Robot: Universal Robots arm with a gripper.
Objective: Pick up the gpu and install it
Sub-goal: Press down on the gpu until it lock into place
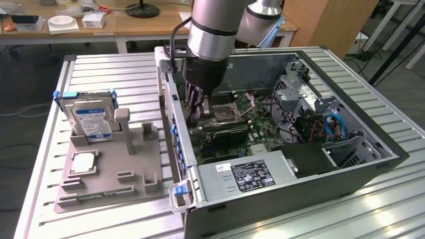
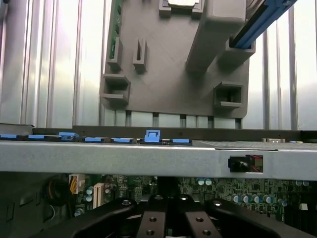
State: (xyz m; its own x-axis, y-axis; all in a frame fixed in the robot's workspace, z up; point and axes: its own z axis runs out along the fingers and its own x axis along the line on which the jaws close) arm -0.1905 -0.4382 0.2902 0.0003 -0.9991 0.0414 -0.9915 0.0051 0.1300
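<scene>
Now arm (image 1: 211,35) vertical, gripper (image 1: 198,113) inside PC case (image 1: 359,164).

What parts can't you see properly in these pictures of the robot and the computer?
- gpu: in the exterior view the arm and gripper reach down into the computer case, covering the spot beneath; I cannot make the card out.
- Fingertips: dark and hard to make out in the wrist view.
- Hard drive: label print too small to read in the exterior view.
- Gray holder: cut off by the wrist view's edge.
</scene>
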